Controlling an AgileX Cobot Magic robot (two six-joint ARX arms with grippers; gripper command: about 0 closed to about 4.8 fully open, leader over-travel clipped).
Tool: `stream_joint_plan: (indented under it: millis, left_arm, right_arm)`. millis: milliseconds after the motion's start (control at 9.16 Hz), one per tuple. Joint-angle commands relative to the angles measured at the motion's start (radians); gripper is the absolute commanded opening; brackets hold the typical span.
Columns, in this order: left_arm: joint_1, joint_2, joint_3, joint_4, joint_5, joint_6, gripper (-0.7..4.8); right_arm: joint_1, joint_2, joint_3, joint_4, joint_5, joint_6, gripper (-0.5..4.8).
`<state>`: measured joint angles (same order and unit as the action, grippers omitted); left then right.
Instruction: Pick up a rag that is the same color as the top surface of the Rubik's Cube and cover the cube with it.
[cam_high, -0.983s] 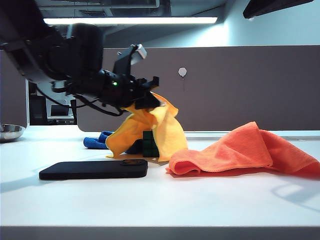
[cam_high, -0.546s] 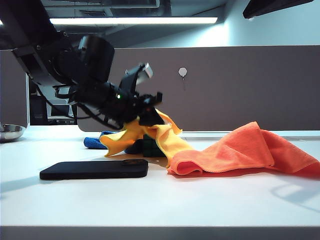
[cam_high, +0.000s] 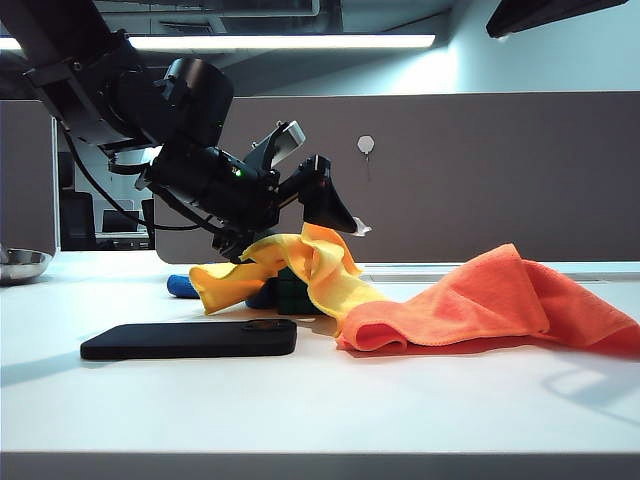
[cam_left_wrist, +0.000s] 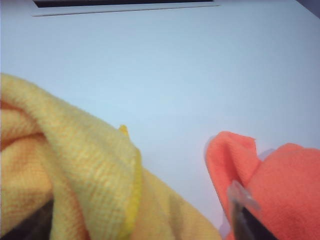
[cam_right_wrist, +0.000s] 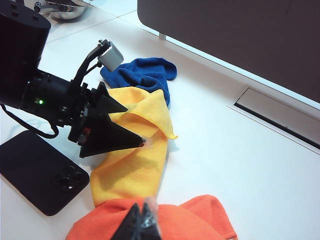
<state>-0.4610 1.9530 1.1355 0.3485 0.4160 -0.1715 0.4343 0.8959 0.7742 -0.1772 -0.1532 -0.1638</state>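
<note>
We are lifting the spread left gripper (cam_high: 335, 212) clear of the rag (cam_high: 300, 265) draped over the Rubik's Cube (cam_high: 292, 291), while the right gripper (cam_right_wrist: 142, 222) is hanging high above the table, its jaws too hidden to tell

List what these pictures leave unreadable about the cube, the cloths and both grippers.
- Rubik's Cube: exterior view shows only a dark green sliver under the yellow rag; both wrist views hide it beneath the rag, so its top colour is unreadable.
- Blue cloth: mostly behind the rag in the exterior view.
- Right gripper: cut off by the frame edge; open or shut unclear.
- Left gripper: open above the rag.
</note>
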Motion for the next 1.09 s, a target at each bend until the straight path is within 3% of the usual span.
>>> stream_joint_plan:
  millis: [109, 655, 764, 874, 983, 1092]
  left_arm:
    - [0.007, -0.106, -0.021, 0.002, -0.039, -0.074, 4.79]
    - [0.005, -0.195, -0.014, 0.129, -0.038, -0.072, 4.79]
    - [0.007, -0.195, -0.013, 0.209, -0.043, -0.072, 4.79]
    - [0.007, -0.195, -0.013, 0.381, -0.057, -0.076, 4.79]
    - [0.007, -0.195, -0.013, 0.423, -0.057, -0.076, 4.79]
    - [0.007, -0.195, -0.013, 0.534, -0.076, -0.072, 4.20]
  right_arm:
    - [0.000, -0.002, 0.005, -0.004, -0.002, -0.002, -0.01]
    - [0.000, -0.002, 0.005, 0.002, -0.002, -0.002, -0.01]
    - [0.000, -0.002, 0.005, 0.002, -0.002, -0.002, -0.01]
    - [0.000, -0.002, 0.005, 0.002, -0.002, -0.002, -0.01]
    - [0.000, -0.002, 0.005, 0.003, -0.002, -0.002, -0.01]
    - [0.000, -0.002, 0.006, 0.041, -0.002, -0.004, -0.01]
